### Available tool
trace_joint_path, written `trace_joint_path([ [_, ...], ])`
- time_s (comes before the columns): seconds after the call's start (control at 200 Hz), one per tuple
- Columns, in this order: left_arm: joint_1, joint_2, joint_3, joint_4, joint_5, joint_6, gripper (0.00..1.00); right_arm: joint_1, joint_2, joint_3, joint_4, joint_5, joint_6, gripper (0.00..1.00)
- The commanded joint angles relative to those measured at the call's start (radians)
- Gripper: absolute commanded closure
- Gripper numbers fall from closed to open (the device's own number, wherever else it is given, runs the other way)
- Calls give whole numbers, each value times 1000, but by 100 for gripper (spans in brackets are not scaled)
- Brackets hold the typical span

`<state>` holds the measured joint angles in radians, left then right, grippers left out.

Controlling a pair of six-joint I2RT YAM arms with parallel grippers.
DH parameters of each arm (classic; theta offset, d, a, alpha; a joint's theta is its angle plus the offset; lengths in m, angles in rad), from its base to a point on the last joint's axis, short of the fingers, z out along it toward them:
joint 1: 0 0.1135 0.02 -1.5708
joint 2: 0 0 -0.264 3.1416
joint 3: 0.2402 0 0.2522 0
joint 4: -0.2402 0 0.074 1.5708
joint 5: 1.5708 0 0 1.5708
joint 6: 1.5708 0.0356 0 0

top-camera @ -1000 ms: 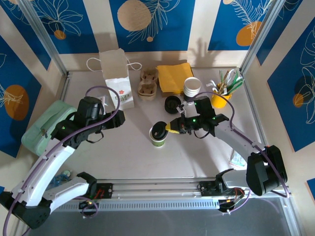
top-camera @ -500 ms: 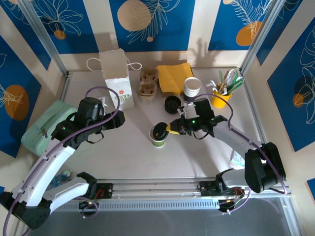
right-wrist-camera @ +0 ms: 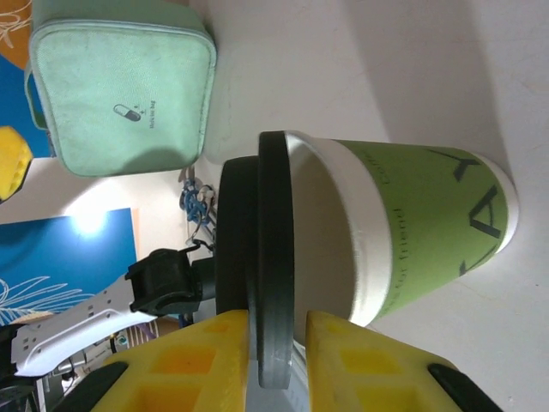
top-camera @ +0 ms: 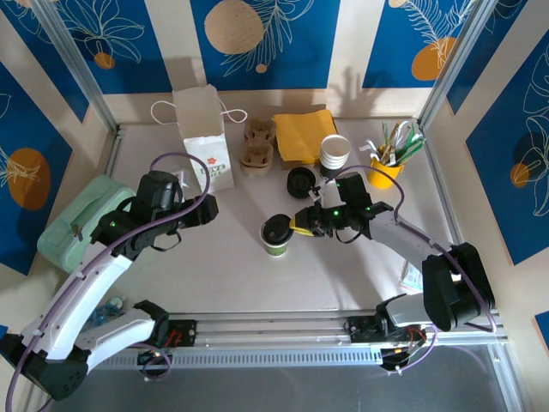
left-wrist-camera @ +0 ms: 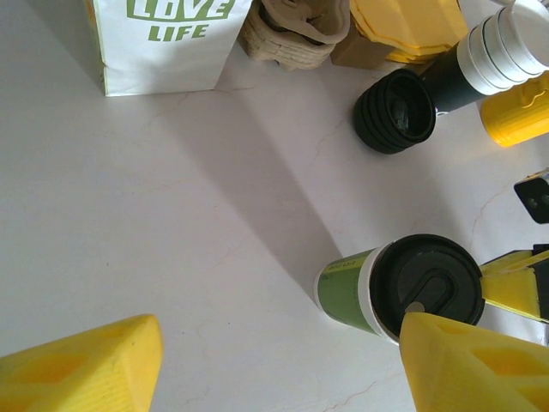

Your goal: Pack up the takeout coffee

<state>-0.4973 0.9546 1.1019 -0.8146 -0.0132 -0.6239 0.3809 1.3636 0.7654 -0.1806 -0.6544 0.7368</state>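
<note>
- Nearest you on the tabletop [top-camera: 232,266], your left tool [top-camera: 204,210] hung with its yellow fingers [left-wrist-camera: 86,365] spread wide and nothing between them.
- Just past it, at mid-tabletop, the takeout coffee [top-camera: 275,233] stood upright on its base, green side showing, its lid [left-wrist-camera: 426,279] tilted at the rim, not seated.
- Your right tool [top-camera: 298,225] came in from the right and was opening at that lid's rim, one finger on each side of it.
- Off to the left, a pale green pouch [top-camera: 86,219] lay at the tabletop's edge.
- Farther back, a stack of black lids [top-camera: 300,180] lay just beside a stack of white-rimmed cups [top-camera: 334,153], and a yellow utensil holder [top-camera: 384,172] stood to their right.
- Along the far edge you had a white paper bag [top-camera: 206,142], a cardboard cup carrier [top-camera: 257,146] and yellow napkins [top-camera: 304,136].
</note>
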Motion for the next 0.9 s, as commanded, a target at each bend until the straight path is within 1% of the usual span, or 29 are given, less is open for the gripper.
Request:
trace_joint_path([
  [0.0,8,0,-14,5,-23,0,27,-6,15,-11,-30,16,-15,76],
  [0.18,8,5,-17,4,-22,1,26,-7,33,-19,-39,19,-33,76],
  [0.895,8,35,-25,17,8,7,25,0,26,-2,-64,34,-53,73],
])
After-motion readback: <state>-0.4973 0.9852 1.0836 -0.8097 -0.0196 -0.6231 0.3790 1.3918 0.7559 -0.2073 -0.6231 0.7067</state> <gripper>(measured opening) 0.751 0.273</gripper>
